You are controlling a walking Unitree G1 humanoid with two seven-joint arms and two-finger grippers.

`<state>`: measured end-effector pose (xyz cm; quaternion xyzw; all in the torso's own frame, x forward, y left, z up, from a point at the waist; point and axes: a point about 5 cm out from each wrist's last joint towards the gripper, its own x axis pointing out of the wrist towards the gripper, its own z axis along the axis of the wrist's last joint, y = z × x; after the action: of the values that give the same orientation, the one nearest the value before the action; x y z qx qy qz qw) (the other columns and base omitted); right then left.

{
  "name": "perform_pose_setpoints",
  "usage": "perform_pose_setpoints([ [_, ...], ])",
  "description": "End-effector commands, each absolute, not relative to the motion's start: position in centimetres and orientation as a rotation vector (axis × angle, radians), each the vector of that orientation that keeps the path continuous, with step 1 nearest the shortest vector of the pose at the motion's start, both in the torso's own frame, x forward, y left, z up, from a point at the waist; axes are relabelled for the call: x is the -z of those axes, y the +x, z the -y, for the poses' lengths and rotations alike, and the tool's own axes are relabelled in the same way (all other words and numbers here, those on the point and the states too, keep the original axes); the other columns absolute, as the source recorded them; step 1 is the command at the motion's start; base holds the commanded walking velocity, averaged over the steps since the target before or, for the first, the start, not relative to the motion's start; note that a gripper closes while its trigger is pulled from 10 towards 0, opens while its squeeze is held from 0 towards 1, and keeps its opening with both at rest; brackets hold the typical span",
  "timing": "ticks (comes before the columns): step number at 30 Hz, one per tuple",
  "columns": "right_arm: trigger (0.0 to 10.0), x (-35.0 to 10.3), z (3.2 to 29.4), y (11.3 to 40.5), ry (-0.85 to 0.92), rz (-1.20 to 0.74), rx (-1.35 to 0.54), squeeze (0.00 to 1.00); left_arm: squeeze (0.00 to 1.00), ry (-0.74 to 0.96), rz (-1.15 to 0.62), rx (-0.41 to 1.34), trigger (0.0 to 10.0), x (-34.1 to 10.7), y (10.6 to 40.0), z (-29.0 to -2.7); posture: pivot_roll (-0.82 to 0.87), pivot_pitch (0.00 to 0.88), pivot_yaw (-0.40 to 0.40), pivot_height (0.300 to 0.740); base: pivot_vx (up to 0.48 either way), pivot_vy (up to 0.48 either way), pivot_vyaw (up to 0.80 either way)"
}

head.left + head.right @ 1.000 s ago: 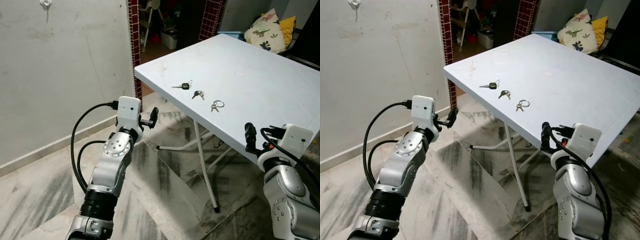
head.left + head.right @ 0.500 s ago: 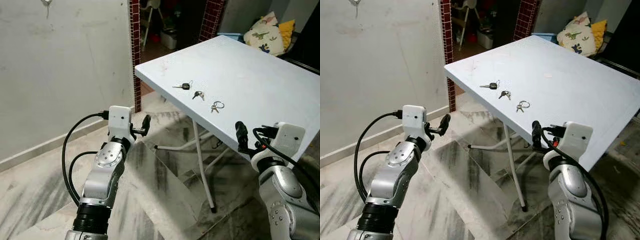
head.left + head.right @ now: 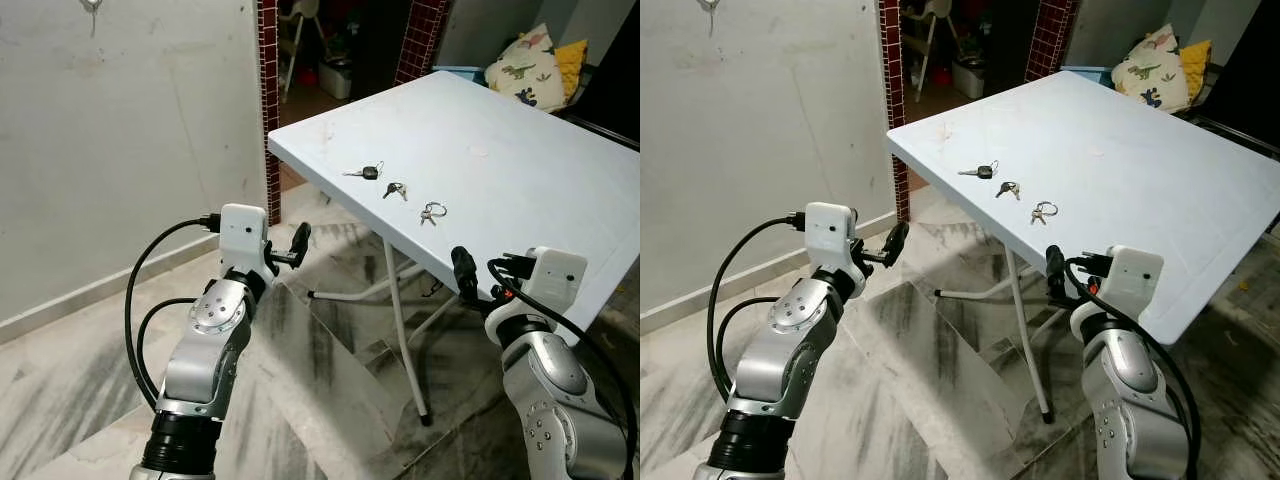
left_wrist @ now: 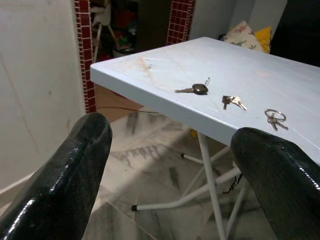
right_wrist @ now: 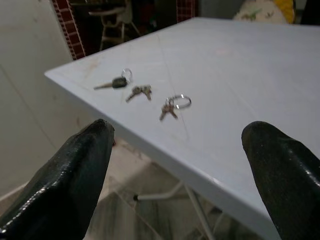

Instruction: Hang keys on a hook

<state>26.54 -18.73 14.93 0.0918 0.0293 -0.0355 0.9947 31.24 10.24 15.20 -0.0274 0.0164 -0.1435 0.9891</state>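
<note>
Nearest me, both arms are raised with elbows bent, forearms aimed toward the table (image 3: pixel 520 150). My left gripper (image 3: pixel 300 240) sits higher than and short of the table's near corner; my right gripper (image 3: pixel 463 272) is short of the table's front edge and higher than it. Each wrist view shows its two black fingers (image 4: pixel 75 170) spread wide with nothing between them, the right fingers (image 5: pixel 75 175) likewise.

The wrist cameras give the keys far more clearly than the head views. Three sets lie in a row on the white tabletop near the front edge: a black-headed key (image 4: pixel 197 89), a small pair of keys (image 4: pixel 233 101), and a ring of keys (image 5: pixel 172 106), each apart from the others.

From the head views I see the marble floor (image 3: pixel 330 380) under the folding table legs (image 3: pixel 400 330). Past that stands a grey wall (image 3: pixel 130 130) with a hook (image 3: pixel 92 8) high up, well apart from the keys. Beyond are red tiled pillars (image 3: pixel 267 60), a dark doorway, and a patterned cushion (image 3: pixel 528 66) behind the table.
</note>
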Motion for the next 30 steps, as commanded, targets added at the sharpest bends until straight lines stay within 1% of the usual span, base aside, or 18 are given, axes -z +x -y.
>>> perform_pose_setpoints([
  [1,10.0,-15.32,18.28,26.98,0.176,-0.04,0.058,0.0,0.0,-0.057,-0.018,0.304,10.0,-15.82,31.52,-9.99,0.12,0.0,-0.058,0.74,0.412,0.0,0.0],
  [7,10.0,-15.49,17.79,27.06,0.153,-0.033,0.027,0.0,0.0,-0.068,-0.022,0.305,10.0,-15.9,31.47,-9.71,0.12,0.0,-0.064,0.74,0.416,0.0,0.0],
  [30,10.0,-14.9,17.82,27.06,0.156,-0.051,0.053,0.0,0.0,-0.053,-0.061,0.333,10.0,-15.26,30.77,-9.48,0.12,0.0,-0.054,0.74,0.433,0.0,0.0],
])
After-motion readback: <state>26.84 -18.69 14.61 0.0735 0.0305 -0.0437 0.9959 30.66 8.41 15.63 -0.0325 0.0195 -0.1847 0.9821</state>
